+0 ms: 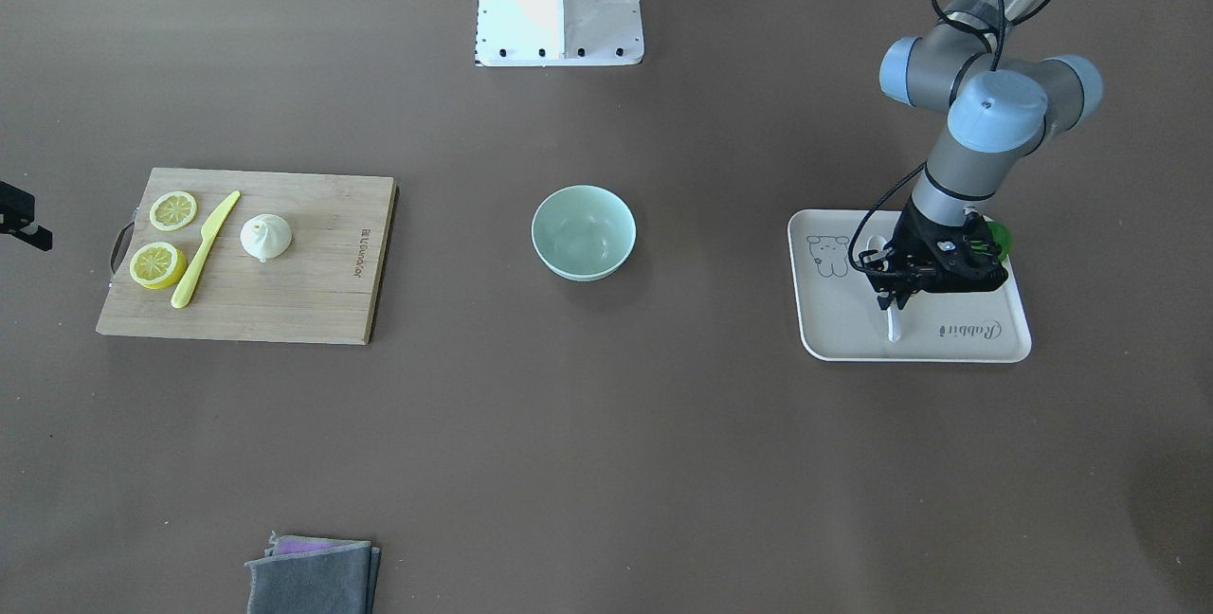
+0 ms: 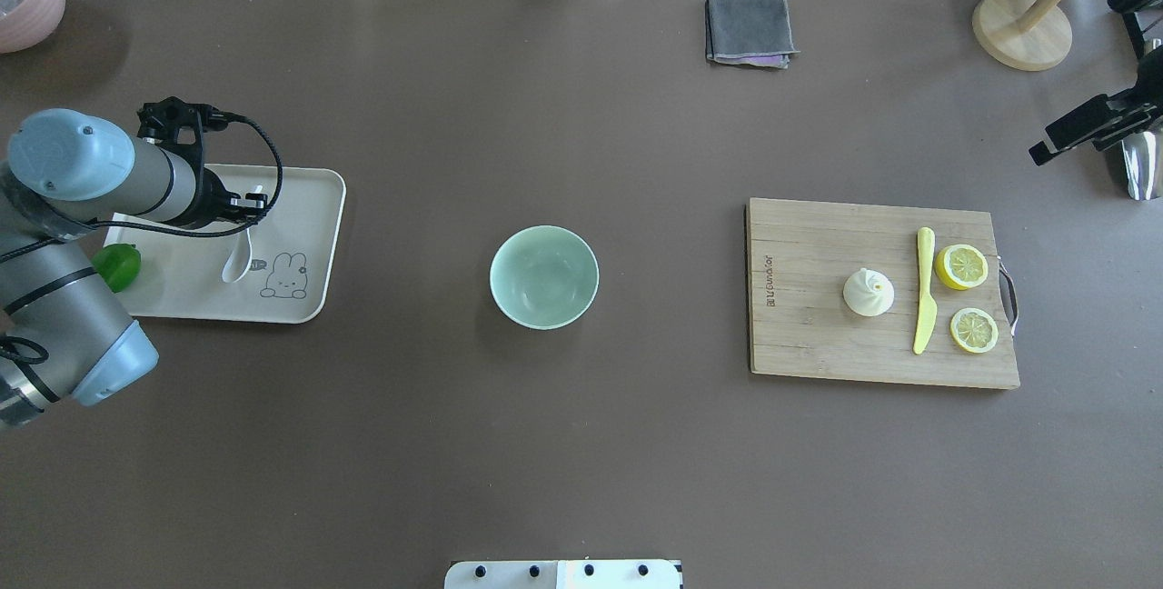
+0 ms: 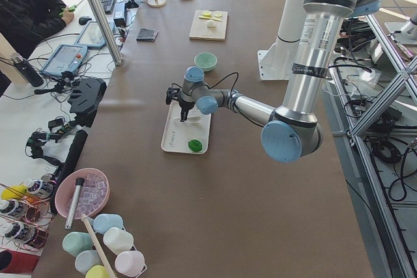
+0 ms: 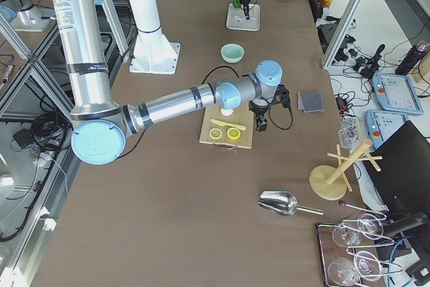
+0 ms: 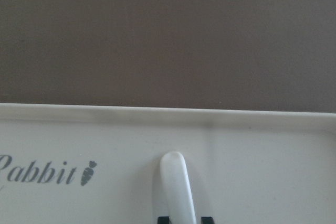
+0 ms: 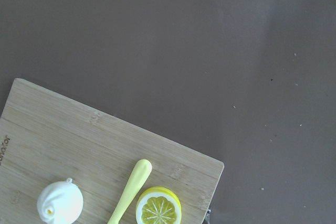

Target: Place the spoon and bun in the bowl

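At the counter's left end, the front view shows your left gripper (image 1: 893, 303) down over the spoon (image 1: 892, 325) in the tray (image 1: 948, 344). Overhead, the bowl (image 2: 543, 276) sits mid-counter, the bun (image 2: 869, 292) on the board (image 2: 818, 334) toward the right end, the right gripper (image 2: 1058, 142) beyond it, grip unreadable. The left wrist view has fingertips (image 5: 164, 219) flanking the handle closely; clamped or not, I can't tell. That glossy handle could twist or slip on the lift.

The tray (image 5: 273, 148) carries the script word "Rabbit" with a carrot mark. A stamp on the cutting board (image 2: 818, 344) is too small to read.
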You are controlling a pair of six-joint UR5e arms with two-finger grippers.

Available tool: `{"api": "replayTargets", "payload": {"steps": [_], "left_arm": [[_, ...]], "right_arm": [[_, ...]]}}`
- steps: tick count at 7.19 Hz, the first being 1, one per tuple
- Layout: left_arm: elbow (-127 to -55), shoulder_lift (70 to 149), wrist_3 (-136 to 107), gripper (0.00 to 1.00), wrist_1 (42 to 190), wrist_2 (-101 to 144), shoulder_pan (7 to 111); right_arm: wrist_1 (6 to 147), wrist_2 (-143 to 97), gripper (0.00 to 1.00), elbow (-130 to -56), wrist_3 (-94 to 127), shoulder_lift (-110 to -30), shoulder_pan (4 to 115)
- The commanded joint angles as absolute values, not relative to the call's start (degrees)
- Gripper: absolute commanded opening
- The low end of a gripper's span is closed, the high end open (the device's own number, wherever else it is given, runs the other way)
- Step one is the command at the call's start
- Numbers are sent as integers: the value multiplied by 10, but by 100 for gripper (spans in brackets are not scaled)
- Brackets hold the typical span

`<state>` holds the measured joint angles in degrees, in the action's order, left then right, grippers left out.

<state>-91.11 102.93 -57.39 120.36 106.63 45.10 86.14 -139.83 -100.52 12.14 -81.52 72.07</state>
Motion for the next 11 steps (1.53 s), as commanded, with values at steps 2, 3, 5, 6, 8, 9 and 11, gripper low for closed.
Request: {"api": "replayTargets", "payload": {"steps": [2, 3, 5, 6, 8, 9, 11], "left_arm": [[-935, 1048, -573, 0, 1194, 1118, 492], [-957, 1089, -578, 0, 1141, 1133, 508], [-1000, 1193, -643, 0, 1001, 1146, 510], [-1003, 1219, -698, 0, 999, 1150, 503], [-1002, 1249, -749, 0, 998, 1153, 476], [-998, 1259, -759, 0, 998, 1152, 470], [-998, 1267, -766, 0, 998, 1151, 462]], "right_arm": [[860, -1396, 100, -1010, 196, -787, 686], [860, -1392, 100, -1010, 227, -769, 665], [818, -1347, 100, -1005, 283, -761, 617], [797, -1336, 100, -1003, 360, -762, 594], [795, -1286, 100, -1007, 459, -774, 528], [792, -1272, 100, -1010, 474, -786, 503], [733, -1228, 99, -1007, 541, -808, 447]]}}
